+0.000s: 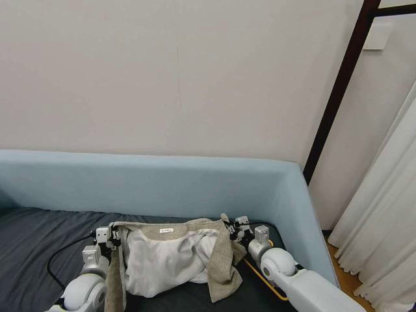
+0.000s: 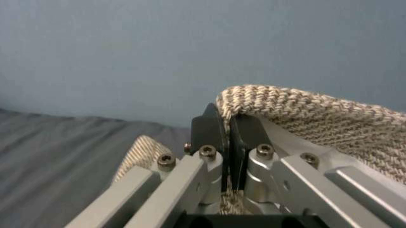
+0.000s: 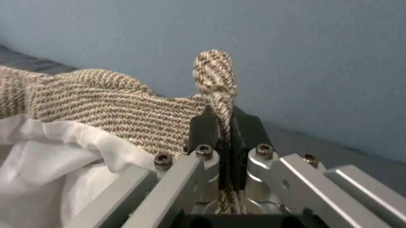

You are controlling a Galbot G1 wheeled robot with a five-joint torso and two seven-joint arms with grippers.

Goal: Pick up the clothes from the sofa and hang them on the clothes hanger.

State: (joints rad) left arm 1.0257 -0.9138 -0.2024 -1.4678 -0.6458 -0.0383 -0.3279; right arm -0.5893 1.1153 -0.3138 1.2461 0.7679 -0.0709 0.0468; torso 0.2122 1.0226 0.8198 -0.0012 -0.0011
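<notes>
Garment [image 1: 166,257] stretched between left hand [image 1: 109,233] and right hand [image 1: 235,225] — both clamped.

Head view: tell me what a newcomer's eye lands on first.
A grey knit garment with white lining hangs spread between both grippers over the dark sofa seat. The left gripper and right gripper are each shut on its top edge, before the pale blue backrest.

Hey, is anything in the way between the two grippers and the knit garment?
Nothing visible. The left gripper and the right gripper are each shut on the knit garment's top edge, over the sofa.
</notes>
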